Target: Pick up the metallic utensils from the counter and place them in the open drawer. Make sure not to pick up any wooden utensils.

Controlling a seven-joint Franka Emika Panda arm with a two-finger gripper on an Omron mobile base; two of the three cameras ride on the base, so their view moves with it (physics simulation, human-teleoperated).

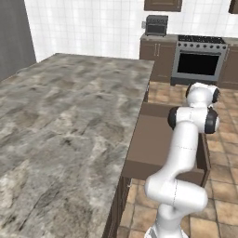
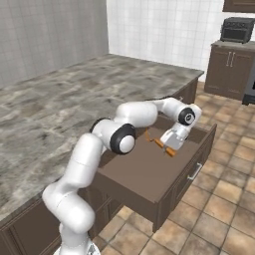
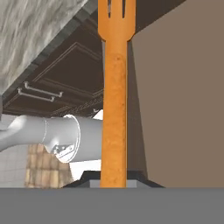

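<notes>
Gripping the orange fork (image 3: 114, 109) by its handle, the gripper (image 2: 171, 147) hangs low inside the open drawer (image 2: 149, 172), likely so the fork can be set down flat on its floor.

The white arm rises from its base, bends at a dark elbow joint and reaches forward and down, its wrist folded so the gripper (image 2: 168, 148) points downward over the drawer (image 2: 149, 174). The jaws are closed on the orange fork (image 3: 114, 109), which runs straight out from between them, tines at the far end. In the left base view the upper arm stands upright, forearm angled away and the hand hidden behind it.
</notes>
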